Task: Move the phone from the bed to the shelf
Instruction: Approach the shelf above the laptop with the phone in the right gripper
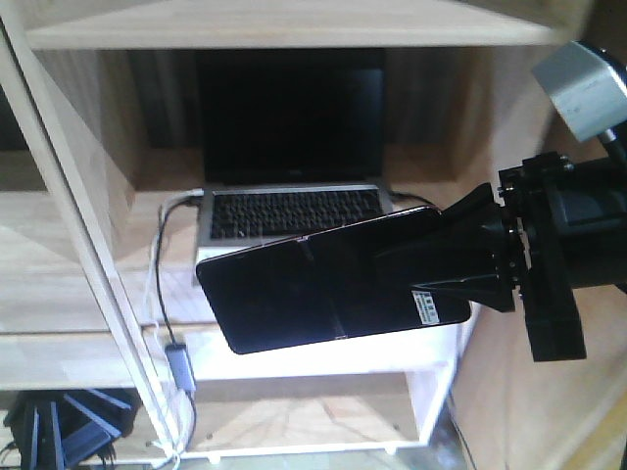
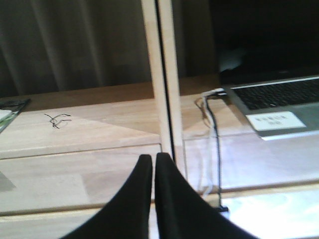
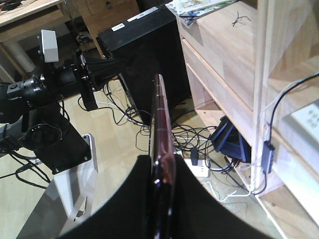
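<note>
Right hand (image 1: 416,264) grips phone (image 1: 304,294) | sticker (image 1: 428,305) text illegible | laptop (image 1: 294,211) on shelf (image 1: 49,235)

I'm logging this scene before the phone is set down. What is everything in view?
shelf: one, light wood, facing the robot.
laptop: one, grey, open on a shelf board.
phone: one, glossy black, held in front of the shelf.
cable with adapter: one, dark, hanging off the board left of the laptop.
floor cables: many, black, tangled beside the shelf.
left gripper: one, black, shut, empty, facing the shelf post.
right gripper: one, black, shut on the phone.
</note>
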{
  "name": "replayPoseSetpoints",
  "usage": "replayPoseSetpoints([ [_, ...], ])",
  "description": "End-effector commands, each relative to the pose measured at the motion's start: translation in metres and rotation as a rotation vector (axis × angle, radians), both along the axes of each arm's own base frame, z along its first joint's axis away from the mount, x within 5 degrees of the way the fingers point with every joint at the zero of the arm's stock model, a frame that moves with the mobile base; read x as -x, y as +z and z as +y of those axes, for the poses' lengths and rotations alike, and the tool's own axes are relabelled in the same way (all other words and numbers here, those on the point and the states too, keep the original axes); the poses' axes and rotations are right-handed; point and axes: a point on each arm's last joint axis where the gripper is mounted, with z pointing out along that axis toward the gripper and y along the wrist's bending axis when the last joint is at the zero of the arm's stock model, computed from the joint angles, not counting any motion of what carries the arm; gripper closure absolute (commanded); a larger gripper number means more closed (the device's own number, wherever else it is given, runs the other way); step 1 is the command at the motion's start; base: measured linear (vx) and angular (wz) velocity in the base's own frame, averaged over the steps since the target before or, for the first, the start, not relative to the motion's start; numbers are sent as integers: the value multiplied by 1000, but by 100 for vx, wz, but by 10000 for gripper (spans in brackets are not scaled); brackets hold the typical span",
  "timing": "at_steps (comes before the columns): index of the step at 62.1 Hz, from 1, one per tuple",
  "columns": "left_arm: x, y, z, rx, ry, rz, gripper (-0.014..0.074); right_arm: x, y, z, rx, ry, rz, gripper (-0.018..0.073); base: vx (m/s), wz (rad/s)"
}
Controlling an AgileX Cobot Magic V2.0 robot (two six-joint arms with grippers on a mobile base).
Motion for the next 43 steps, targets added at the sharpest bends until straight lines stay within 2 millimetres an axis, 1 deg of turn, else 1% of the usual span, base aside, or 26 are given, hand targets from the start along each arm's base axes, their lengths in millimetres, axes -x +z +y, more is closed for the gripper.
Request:
replayPoseSetpoints([
  [1, 1, 15, 0, 11, -2, -108, 595, 10, 18, 3, -98, 51, -8, 561, 28, 19],
  [18, 1, 15, 0, 11, -2, -108, 595, 10, 18, 3, -98, 51, -8, 561, 25, 10],
  [43, 1, 15, 0, 11, -2, -108, 595, 10, 18, 3, -98, 51, -8, 561, 16, -5],
])
